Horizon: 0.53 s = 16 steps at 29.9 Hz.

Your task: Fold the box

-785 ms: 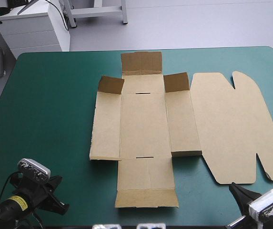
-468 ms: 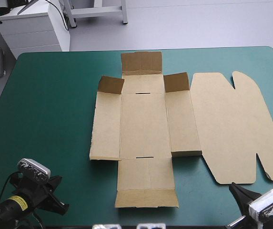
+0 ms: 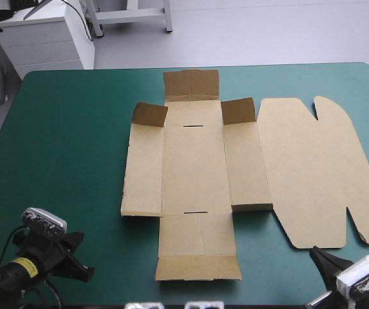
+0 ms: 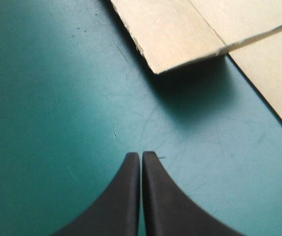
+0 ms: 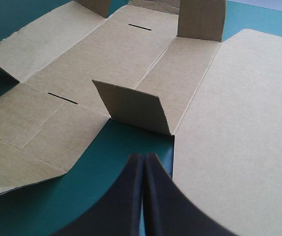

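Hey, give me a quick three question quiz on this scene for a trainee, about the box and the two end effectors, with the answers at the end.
1. True or false: the box lies spread out on the table, with only a few small flaps standing up.
2. The left end effector is: A) open, B) shut on nothing, C) shut on the box.
3. Fill in: ahead of the shut right end effector stands an upright ____ of the box.
Key: 1 true; 2 B; 3 flap.
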Tool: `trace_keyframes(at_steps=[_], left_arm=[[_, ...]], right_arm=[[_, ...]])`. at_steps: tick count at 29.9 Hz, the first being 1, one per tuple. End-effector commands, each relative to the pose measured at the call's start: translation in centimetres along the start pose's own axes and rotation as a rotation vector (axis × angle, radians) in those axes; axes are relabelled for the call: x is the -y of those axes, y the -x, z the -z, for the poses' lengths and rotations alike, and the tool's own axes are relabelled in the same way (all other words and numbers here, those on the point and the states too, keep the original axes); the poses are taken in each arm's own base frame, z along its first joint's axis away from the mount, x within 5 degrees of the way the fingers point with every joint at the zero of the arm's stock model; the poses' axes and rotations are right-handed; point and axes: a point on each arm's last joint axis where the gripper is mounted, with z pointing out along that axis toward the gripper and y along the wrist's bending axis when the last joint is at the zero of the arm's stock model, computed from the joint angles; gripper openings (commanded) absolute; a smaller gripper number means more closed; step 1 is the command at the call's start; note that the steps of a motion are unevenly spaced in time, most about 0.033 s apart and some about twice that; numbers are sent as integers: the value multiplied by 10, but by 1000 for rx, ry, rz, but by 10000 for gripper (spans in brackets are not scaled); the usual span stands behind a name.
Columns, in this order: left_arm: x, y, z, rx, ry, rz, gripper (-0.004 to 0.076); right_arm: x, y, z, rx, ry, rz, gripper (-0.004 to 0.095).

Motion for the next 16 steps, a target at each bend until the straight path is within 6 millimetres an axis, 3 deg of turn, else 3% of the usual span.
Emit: trace_keyframes(at_steps=[1, 10, 16], left_arm=[[-4, 39, 5, 102, 12, 8, -7], [-12, 127, -30, 17, -10, -34, 18], [-13, 163, -63, -94, -64, -66, 18]], right_arm=[[2, 13, 3, 82, -19, -1, -19], [2, 13, 3, 82, -19, -1, -19], [2, 13, 2, 84, -22, 0, -19]])
